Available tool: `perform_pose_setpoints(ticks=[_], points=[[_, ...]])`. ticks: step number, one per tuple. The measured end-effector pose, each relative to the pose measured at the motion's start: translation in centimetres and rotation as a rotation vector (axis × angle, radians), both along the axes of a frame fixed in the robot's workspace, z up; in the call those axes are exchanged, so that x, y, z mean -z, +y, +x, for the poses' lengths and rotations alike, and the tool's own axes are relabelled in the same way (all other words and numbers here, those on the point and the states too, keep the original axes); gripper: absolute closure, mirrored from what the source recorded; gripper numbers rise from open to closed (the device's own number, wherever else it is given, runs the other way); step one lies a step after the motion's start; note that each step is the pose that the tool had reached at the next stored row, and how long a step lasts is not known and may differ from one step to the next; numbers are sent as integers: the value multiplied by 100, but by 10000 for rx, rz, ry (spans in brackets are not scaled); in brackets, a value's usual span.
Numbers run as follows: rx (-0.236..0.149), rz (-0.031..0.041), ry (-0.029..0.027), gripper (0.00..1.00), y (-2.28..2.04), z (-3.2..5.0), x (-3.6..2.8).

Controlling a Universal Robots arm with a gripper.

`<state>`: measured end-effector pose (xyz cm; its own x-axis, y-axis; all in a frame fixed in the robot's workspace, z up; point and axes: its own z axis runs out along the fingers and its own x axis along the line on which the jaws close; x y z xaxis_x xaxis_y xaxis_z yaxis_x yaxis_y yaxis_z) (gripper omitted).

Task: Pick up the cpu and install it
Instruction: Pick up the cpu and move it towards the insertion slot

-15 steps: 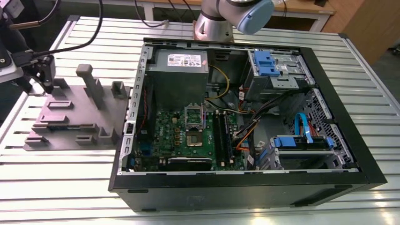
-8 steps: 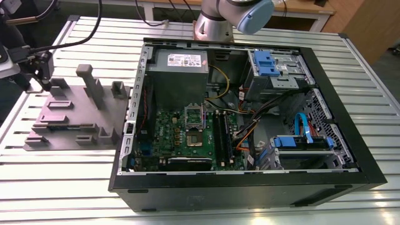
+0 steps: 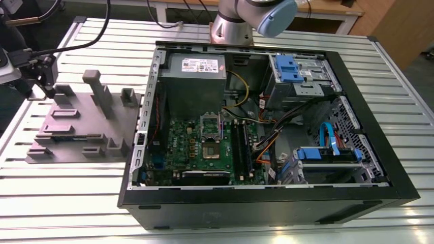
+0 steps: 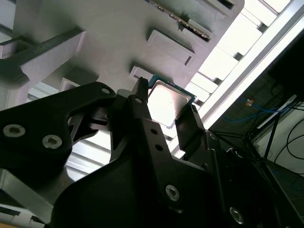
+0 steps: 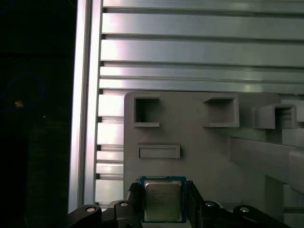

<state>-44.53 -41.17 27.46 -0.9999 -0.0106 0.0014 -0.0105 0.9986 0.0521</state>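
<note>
Over by the worktop (image 3: 81, 203) edge on the exterior view's left sits a grey plastic tray (image 3: 74, 127) full of pegs and little pockets, and the gripper (image 3: 46, 84) is hanging right above the tray's far end. Both wrist views look down past the black fingers (image 5: 134, 194), and the cpu (image 5: 164, 202) is sandwiched between them, shiny metal top facing up with a thin green border around it. The fingers look clenched on the cpu, one pressed against each of two opposite sides. It's right at the tray's edge, next to a shallow rectangular pocket (image 5: 159, 151) and two square ones (image 5: 147, 111). Can't tell whether the chip is resting on the tray or already a hair off it.

The rest of the worktop is mostly taken up by the open computer case (image 3: 271, 203) lying on its side in the middle, well apart from the gripper. You can see the green motherboard (image 3: 193, 152) inside with its socket (image 3: 211, 133) open, plus a grey power supply (image 3: 193, 76) toward the far edge and blue drive brackets (image 3: 288, 68) on the exterior view's right.
</note>
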Motion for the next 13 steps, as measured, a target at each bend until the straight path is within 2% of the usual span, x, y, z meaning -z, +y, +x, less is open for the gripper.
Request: perform_pose_setpoints(ticks=[13], points=[[1, -2, 4, 53, 0, 18, -10]])
